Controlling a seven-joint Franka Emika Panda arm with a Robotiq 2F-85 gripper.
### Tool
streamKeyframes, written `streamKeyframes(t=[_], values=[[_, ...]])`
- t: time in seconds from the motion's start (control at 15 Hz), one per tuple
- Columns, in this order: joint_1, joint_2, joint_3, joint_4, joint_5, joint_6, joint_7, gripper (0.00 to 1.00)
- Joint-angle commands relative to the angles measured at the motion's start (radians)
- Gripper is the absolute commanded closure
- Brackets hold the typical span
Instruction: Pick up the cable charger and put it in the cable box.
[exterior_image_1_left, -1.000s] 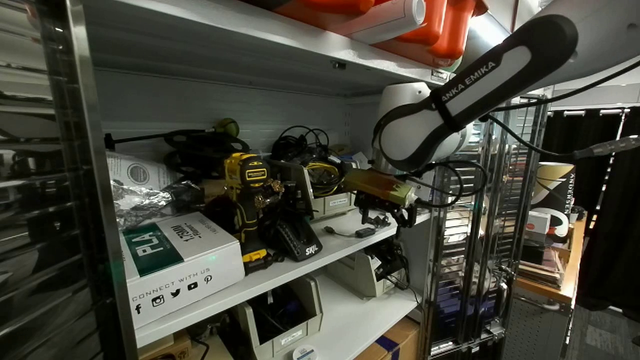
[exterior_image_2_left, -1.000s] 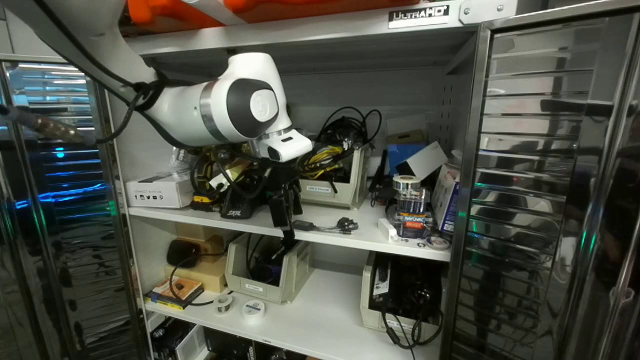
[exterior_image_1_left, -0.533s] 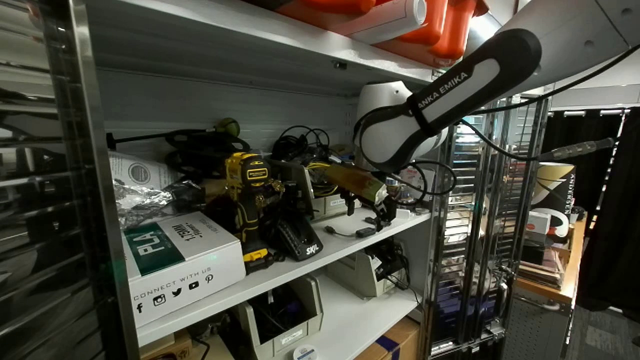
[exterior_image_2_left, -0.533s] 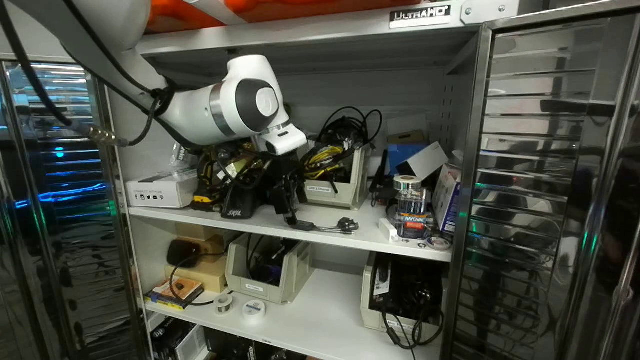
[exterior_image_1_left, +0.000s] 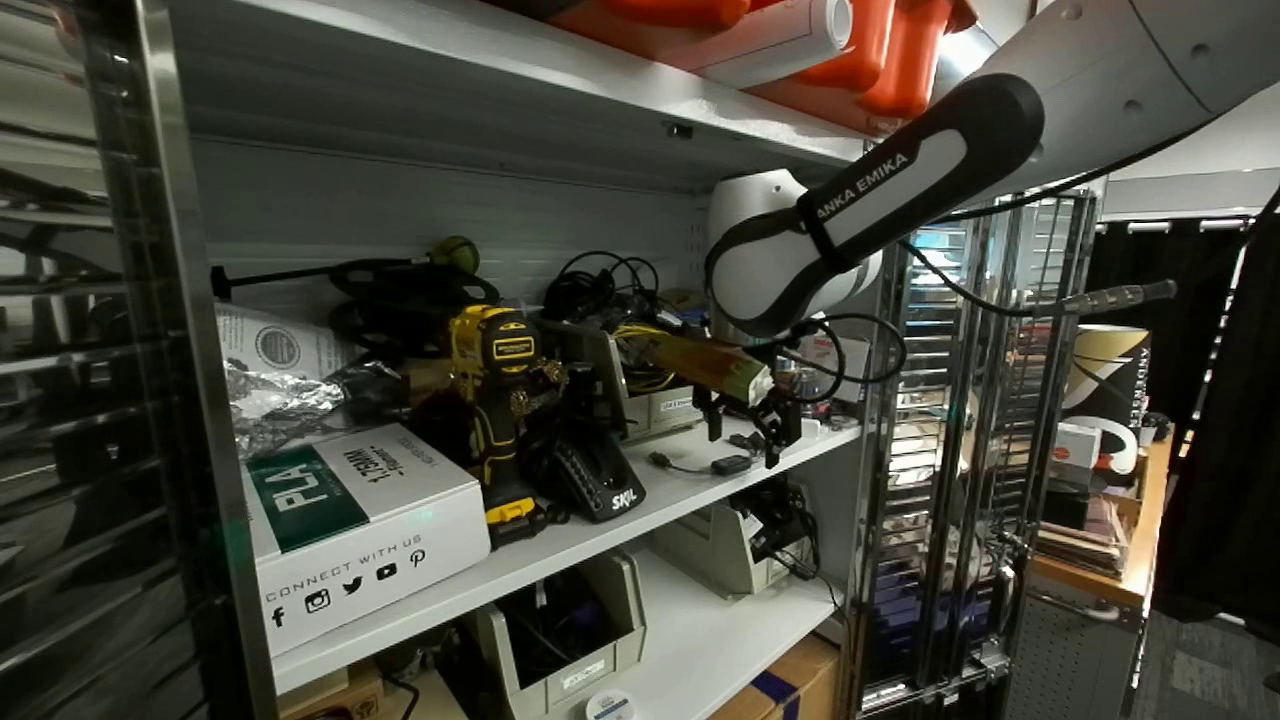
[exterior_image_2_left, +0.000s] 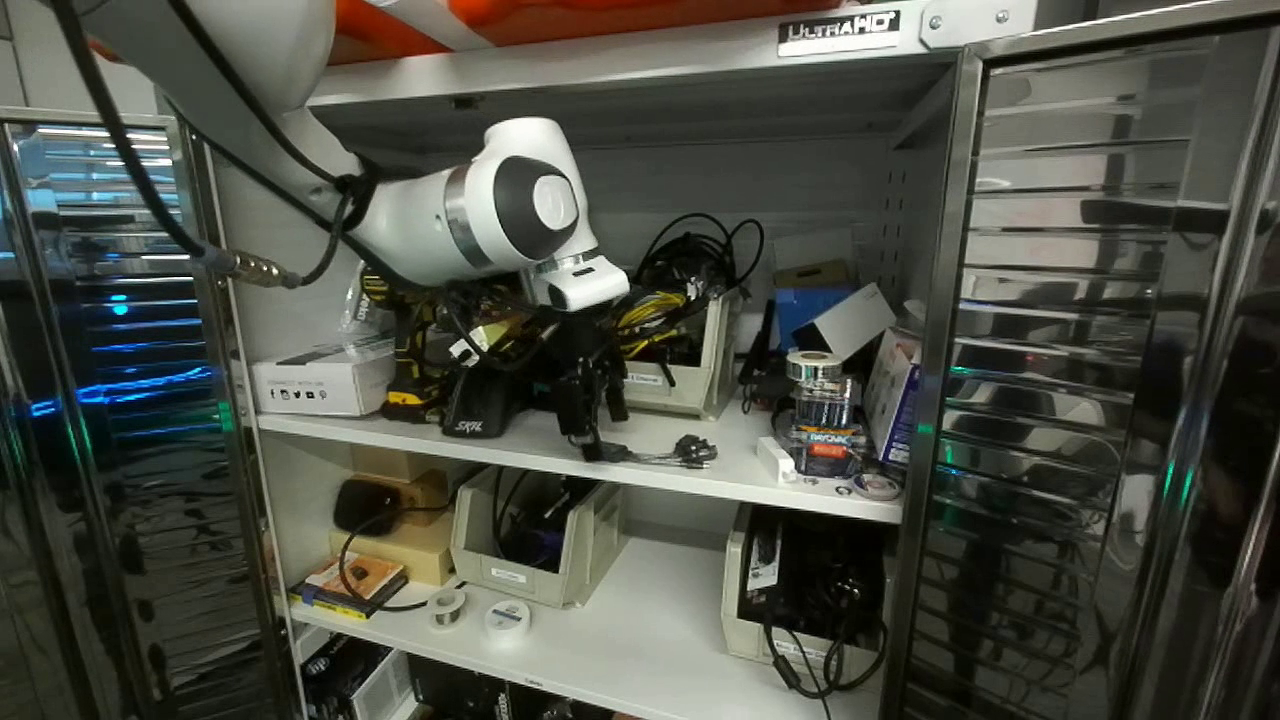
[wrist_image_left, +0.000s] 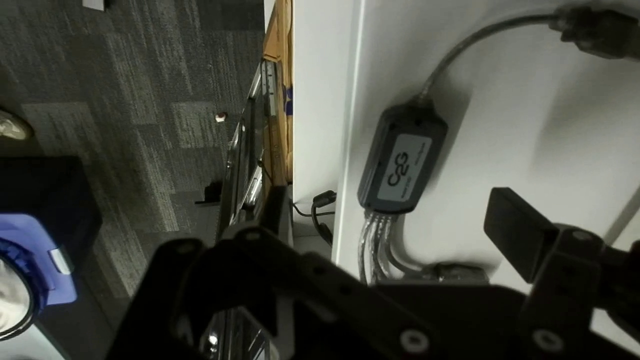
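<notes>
In the wrist view we see the fingers spread wide, gripping nothing. The cable charger lies on the white surface, at twelve o'clock from the gap between them.

"C2G" is read on the cable charger — "PLA" on the left carton, "SKIL" on a black unit, "RAYOVAC" on batteries, "ULTRAHD" on the cabinet.
</notes>
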Motion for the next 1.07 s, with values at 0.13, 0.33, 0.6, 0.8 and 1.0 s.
streamKeyframes(t=[0.13, 0.33, 0.6, 0.8, 1.0], values=[[0.021, 0.058, -0.012, 0.076, 0.034, -0.069, 0.002, 0.0], [0.03, 0.077, -0.014, 0.098, 0.033, -0.081, 0.005, 0.0], [0.036, 0.089, -0.012, 0.118, 0.039, -0.095, -0.004, 0.29], [0.04, 0.092, -0.013, 0.129, 0.039, -0.106, -0.006, 0.53], [0.041, 0.088, -0.012, 0.133, 0.039, -0.125, -0.009, 0.75]])
